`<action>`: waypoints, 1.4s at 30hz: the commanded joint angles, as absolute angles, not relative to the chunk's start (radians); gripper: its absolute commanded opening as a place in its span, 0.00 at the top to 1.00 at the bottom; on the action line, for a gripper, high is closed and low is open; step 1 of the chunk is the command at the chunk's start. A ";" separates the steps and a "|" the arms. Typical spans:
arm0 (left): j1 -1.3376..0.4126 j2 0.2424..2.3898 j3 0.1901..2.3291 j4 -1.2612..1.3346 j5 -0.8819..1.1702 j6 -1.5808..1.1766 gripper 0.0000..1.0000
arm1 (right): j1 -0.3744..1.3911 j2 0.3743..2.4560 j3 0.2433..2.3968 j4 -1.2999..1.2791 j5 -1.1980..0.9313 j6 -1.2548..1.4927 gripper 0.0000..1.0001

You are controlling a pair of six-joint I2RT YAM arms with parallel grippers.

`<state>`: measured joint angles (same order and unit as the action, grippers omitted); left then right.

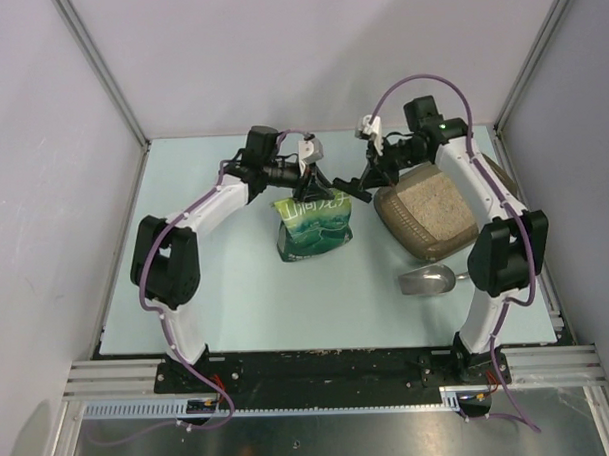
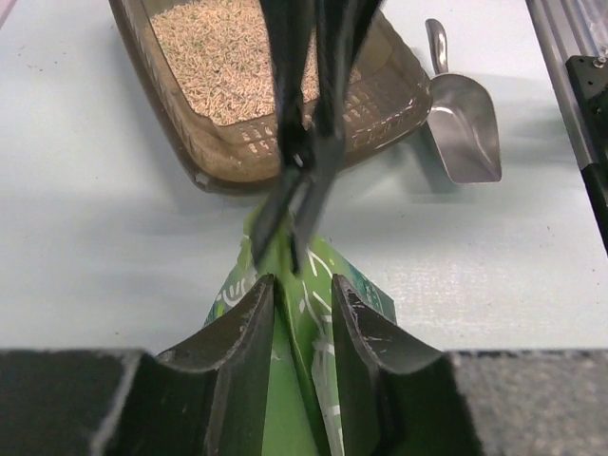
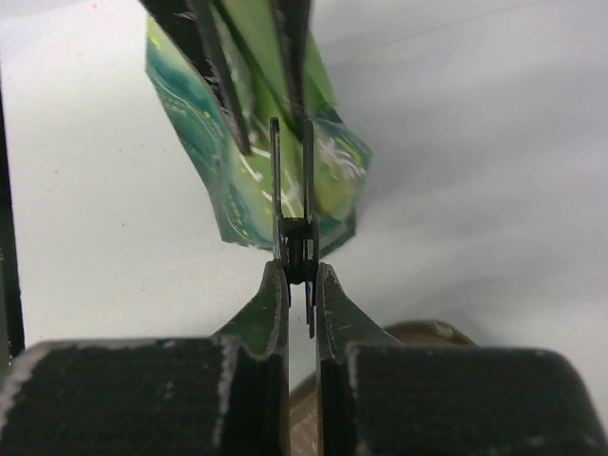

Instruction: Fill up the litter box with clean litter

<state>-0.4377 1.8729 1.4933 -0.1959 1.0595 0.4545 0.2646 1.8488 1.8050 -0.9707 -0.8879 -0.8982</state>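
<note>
The litter box (image 1: pixel 413 246) lies at the right and holds pale beige clean litter (image 1: pixel 434 201); both also show in the left wrist view, the box wall (image 2: pixel 249 152) and the litter (image 2: pixel 214 57). A green pouch bag (image 1: pixel 315 228) stands upright left of the box. My left gripper (image 1: pixel 313 186) (image 2: pixel 302 281) is closing on the bag's top edge (image 2: pixel 356 283). My right gripper (image 1: pixel 361 186) (image 3: pixel 299 272) is shut on a thin black clip-like piece (image 3: pixel 294 233) that reaches onto the bag top (image 3: pixel 218 180). The piece shows in the left wrist view (image 2: pixel 275 204).
A silver metal scoop (image 1: pixel 428 280) (image 2: pixel 465 123) lies on the table in front of the litter box. The brown box rim (image 3: pixel 423 332) shows just below my right fingers. Grey walls and metal posts ring the pale table.
</note>
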 commanded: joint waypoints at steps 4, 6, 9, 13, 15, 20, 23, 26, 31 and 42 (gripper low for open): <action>-0.449 1.813 1.473 -0.175 1.051 0.476 0.76 | 0.192 1.730 1.819 -0.957 -0.873 -0.867 1.00; -0.453 1.819 1.485 -0.173 1.061 0.471 0.84 | 0.192 1.721 1.806 -0.956 -0.864 -0.868 1.00; -0.462 1.830 1.493 -0.173 1.078 0.466 0.94 | 0.192 1.709 1.793 -0.950 -0.841 -0.867 1.00; -0.476 1.819 1.485 -0.175 1.094 0.477 1.00 | 0.192 1.683 1.783 -0.920 -0.802 -0.874 1.00; -0.479 1.812 1.479 -0.175 1.097 0.486 1.00 | 0.192 1.663 1.779 -0.933 -0.792 -0.928 1.00; -0.483 1.781 1.454 -0.173 1.117 0.523 1.00 | 0.202 1.644 1.776 -1.041 -0.787 -1.060 1.00; -0.488 1.758 1.431 -0.173 1.112 0.581 1.00 | 0.227 1.632 1.747 -1.095 -0.764 -1.127 1.00; -0.489 1.747 1.430 -0.183 1.115 0.600 1.00 | 0.247 1.628 1.733 -1.109 -0.744 -1.169 1.00; -0.497 1.735 1.414 -0.193 1.114 0.614 1.00 | 0.270 1.654 1.741 -1.132 -0.707 -1.227 1.00; -0.505 1.733 1.413 -0.201 1.109 0.630 1.00 | 0.287 1.680 1.767 -1.117 -0.686 -1.252 1.00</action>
